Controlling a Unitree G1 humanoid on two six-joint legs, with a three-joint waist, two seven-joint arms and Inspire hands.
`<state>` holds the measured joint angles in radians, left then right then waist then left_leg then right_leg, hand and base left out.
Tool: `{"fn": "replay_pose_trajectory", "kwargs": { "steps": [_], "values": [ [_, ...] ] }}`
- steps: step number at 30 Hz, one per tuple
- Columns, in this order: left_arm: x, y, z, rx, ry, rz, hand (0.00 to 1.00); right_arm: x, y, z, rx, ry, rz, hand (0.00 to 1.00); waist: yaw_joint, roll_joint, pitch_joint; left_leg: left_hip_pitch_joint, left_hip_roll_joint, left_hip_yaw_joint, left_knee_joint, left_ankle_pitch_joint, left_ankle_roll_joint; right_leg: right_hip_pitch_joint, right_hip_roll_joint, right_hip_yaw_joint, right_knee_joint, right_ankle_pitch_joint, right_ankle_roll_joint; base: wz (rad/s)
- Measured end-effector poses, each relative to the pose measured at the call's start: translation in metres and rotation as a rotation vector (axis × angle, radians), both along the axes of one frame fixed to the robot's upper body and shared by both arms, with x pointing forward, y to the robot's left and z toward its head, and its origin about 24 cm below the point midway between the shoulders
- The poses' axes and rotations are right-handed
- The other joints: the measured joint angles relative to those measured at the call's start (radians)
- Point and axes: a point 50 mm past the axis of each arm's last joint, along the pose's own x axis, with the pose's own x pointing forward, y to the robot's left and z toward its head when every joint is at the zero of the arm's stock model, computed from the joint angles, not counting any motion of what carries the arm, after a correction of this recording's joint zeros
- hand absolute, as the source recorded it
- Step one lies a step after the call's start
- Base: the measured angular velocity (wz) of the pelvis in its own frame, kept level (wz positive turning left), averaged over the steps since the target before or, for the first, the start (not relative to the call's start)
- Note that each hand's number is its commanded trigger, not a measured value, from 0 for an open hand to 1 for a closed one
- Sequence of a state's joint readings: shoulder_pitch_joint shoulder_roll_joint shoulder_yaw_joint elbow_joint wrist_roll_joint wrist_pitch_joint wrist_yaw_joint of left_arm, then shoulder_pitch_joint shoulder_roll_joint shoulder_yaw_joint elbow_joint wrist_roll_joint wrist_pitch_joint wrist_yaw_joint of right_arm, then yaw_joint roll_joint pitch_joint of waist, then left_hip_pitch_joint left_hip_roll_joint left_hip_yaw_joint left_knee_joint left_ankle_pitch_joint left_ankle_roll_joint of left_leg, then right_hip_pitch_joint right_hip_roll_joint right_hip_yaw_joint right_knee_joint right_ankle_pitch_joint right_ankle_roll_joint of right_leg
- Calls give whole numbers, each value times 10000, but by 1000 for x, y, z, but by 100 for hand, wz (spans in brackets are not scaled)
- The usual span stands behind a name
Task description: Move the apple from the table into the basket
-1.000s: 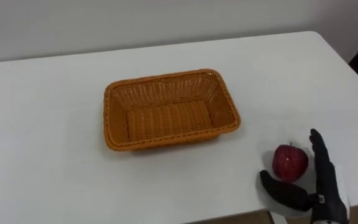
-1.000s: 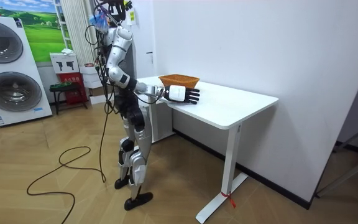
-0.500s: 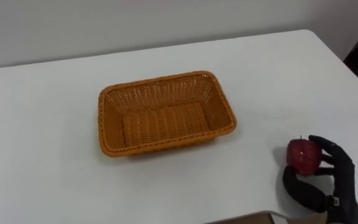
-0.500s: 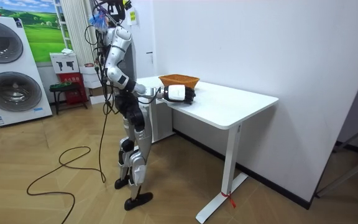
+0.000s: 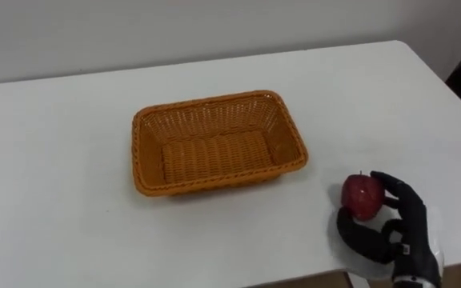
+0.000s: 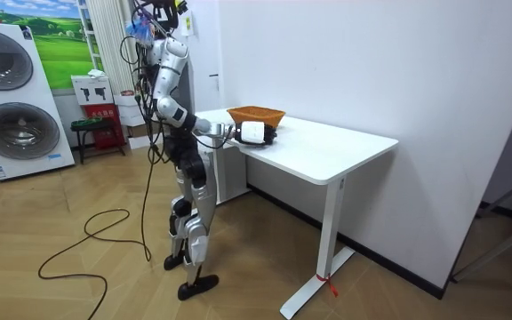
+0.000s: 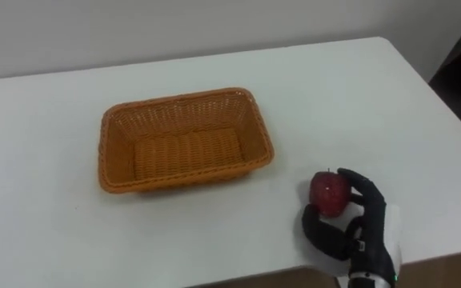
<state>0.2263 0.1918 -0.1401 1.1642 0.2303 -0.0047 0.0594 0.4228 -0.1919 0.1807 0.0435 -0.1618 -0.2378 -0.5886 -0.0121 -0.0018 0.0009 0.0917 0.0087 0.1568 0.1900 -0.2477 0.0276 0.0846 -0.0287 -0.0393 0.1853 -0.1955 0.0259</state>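
A red apple (image 5: 362, 194) (image 7: 329, 192) sits near the front right of the white table (image 5: 62, 152). My right hand (image 5: 396, 226) (image 7: 361, 223) is curled round it, fingers over its right side and thumb beneath and in front. An empty orange wicker basket (image 5: 272, 170) (image 7: 242, 166) lies in the middle of the table, up and to the left of the apple. In the room view my right hand (image 6: 254, 133) rests at the table's near edge beside the basket (image 6: 256, 115).
The table's front edge (image 5: 294, 276) runs just below my hand and its right edge (image 5: 446, 76) is close by. In the room view I stand at the table's end (image 6: 238, 147), with washing machines (image 6: 12, 98) behind me.
My right hand's fingers went from straight beside the apple to curled round it. The apple now sits slightly further left in the grasp.
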Motion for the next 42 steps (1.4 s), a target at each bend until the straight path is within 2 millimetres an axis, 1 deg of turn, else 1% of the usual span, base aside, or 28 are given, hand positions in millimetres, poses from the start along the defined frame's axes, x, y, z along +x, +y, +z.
{"fn": "replay_pose_trajectory", "kwargs": {
  "steps": [1, 3, 5, 6, 7, 9, 11, 12, 15, 20, 22, 24, 26, 28, 29, 30, 31, 33, 38, 42],
  "values": [
    [-1, 0, 0, -31, 33, 19, 0, 3, 1, 3, 25, -164, 19, 100, 18, -14, 14, 1, 1, 0, 2, 0, 0, -8, -2, -42, 15, 0, 0, -3],
    [-2, 0, 0, -93, 93, 16, 0, 18, 2, 14, 189, -909, -126, 100, 144, -18, 53, -10, -2, 8, 15, 0, 1, -32, -11, -132, 12, 1, 0, 0],
    [-3, 0, 0, -94, 115, 17, 0, 29, 3, 21, 163, -1398, -176, 100, 183, -40, 39, -18, 6, 6, 19, 0, 1, -33, -11, -221, 3, 1, 0, 2],
    [-3, 0, 0, -98, 97, 12, 0, 34, 4, 27, 183, -1720, -183, 100, 208, -41, 35, -32, 9, -16, 26, 0, 0, -32, -18, -344, -3, 1, 0, 6],
    [-3, -1, 0, -102, 84, 9, 0, 36, 5, 30, 205, -1892, -167, 100, 210, -49, 29, -50, 9, -40, 31, 0, 0, -31, -27, -472, -3, 1, 0, 9],
    [-4, 0, 0, -86, 133, 37, 0, 39, 8, 43, 312, -2542, -153, 100, 322, -55, 17, -102, 9, -80, 73, 1, 0, -25, -48, -756, -6, 0, 0, 7],
    [-5, 1, 0, -70, 203, 50, 0, 40, 10, 51, 384, -2932, -152, 100, 433, -67, 10, -92, 10, -86, 76, 1, 0, -13, -56, -854, -16, 0, 0, 4],
    [-6, 1, 0, -60, 250, 59, 0, 40, 13, 55, 434, -3099, -88, 100, 447, -84, 7, -96, 7, -173, 72, 2, 1, 9, -66, -1042, -19, 0, 0, 12],
    [-8, 1, -1, -53, 366, 57, 0, 40, 20, 58, 577, -3231, 203, 100, 495, -137, -19, -96, 7, -260, 60, 2, 1, 16, -69, -1095, -28, 0, 0, 11],
    [-9, 1, -1, -76, 438, 71, 0, 45, 28, 61, 723, -3303, 796, 100, 525, -179, -33, -159, -7, -302, 49, 3, -1, 18, -72, -1132, -172, 0, 0, 2],
    [-9, 0, -1, -134, 444, 58, 0, 45, 30, 67, 819, -3526, 983, 100, 606, -140, -22, -176, -5, -310, 50, 3, -2, 21, -70, -1130, -175, 0, 0, 0],
    [-6, 0, -1, -151, 410, 36, 0, 46, 33, 78, 888, -3970, 1290, 100, 693, -121, -18, -218, -3, -314, 52, 5, -4, 17, -70, -1130, -177, 0, 0, 0],
    [-5, 0, -1, -187, 390, 20, 0, 46, 38, 83, 859, -4171, 1579, 100, 743, -134, -26, -208, -3, -315, 62, 6, -5, 31, -68, -1119, -174, 0, 0, 2],
    [-3, 0, -1, -243, 390, 4, 0, 46, 44, 83, 624, -4140, 2052, 100, 773, -142, -26, -179, -6, -315, 62, 6, -5, 55, -67, -1066, -171, 0, 0, 0],
    [-2, 0, -1, -297, 395, -13, 0, 45, 48, 82, 616, -4014, 2411, 83, 798, -155, -18, -163, -10, -317, 62, 6, -5, 78, -67, -1043, -169, 1, 0, 0],
    [-1, 0, -1, -362, 403, -32, 0, 44, 51, 81, 646, -3887, 2752, 51, 815, -166, -1, -137, -15, -319, 62, 6, -5, 109, -70, -1025, -171, 0, 0, 0],
    [-1, -1, -1, -382, 401, -45, 0, 44, 54, 80, 672, -3816, 2927, 0, 825, -156, 8, -130, -16, -320, 61, 6, -5, 118, -71, -1023, -170, 0, 0, 0],
    [1, -1, -1, -410, 375, -60, 0, 44, 59, 78, 673, -3565, 3464, 0, 899, -166, 19, -127, -15, -317, 67, 6, -5, 122, -71, -1009, -170, 0, 0, 0],
    [0, -1, -1, -406, 496, -60, 0, 44, 63, 75, 555, -3109, 4194, 0, 974, -186, 30, -143, -15, -319, 82, 6, -5, 119, -75, -1016, -166, 0, 0, 0],
    [1, -1, -1, -402, 519, -65, 0, 45, 64, 74, 514, -2936, 4324, 0, 969, -188, 27, -204, -27, -437, 130, 6, -5, 119, -83, -1090, -160, 0, 0, 6]
  ]
}}
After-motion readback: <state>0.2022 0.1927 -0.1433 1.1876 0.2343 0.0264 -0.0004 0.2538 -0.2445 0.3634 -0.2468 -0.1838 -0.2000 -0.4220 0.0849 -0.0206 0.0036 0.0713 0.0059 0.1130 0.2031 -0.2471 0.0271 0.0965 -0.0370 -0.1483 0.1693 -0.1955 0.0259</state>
